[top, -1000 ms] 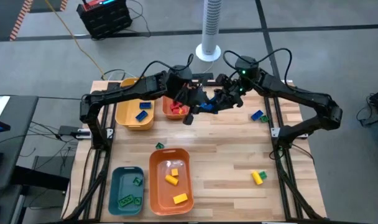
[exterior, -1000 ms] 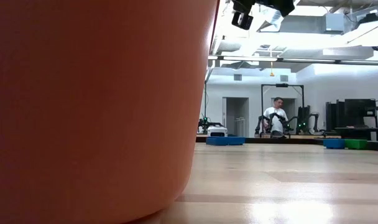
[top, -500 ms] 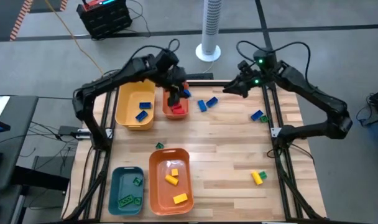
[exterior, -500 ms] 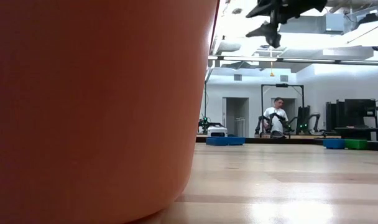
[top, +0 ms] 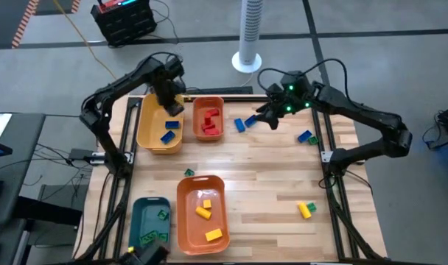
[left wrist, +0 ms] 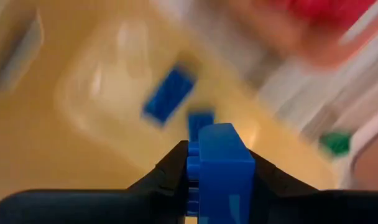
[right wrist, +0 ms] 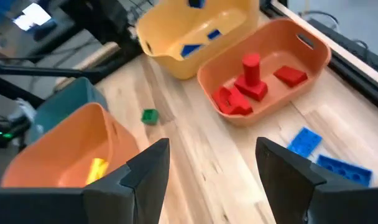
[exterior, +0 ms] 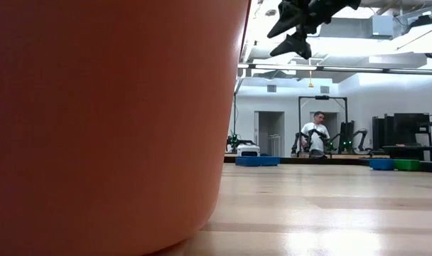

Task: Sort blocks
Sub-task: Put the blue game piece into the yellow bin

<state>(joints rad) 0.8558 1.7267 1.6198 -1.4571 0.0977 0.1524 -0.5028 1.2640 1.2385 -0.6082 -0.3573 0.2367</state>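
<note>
Table [top: 268, 184] of pale wood slats carries four bins: big orange bin [top: 202, 213] near the front with yellow blocks [top: 203, 212] inside, teal bin [top: 149, 221] just beside it holding green blocks [top: 149, 237], yellow bin [top: 160, 124] at the back with blue blocks [top: 168, 131], small orange bin [top: 208, 118] beside that with red blocks [top: 209, 122]. Left gripper [top: 169, 101] hangs over the yellow bin, fingers pinching a blue block [left wrist: 219, 169]. Right gripper [top: 268, 118] hovers above two loose blue blocks [top: 245, 122] near the small orange bin, fingers spread, empty. More loose blocks: blue-green pair [top: 307, 137] at right edge, yellow-green pair [top: 305, 210] front right, one green block [top: 189, 173].
</note>
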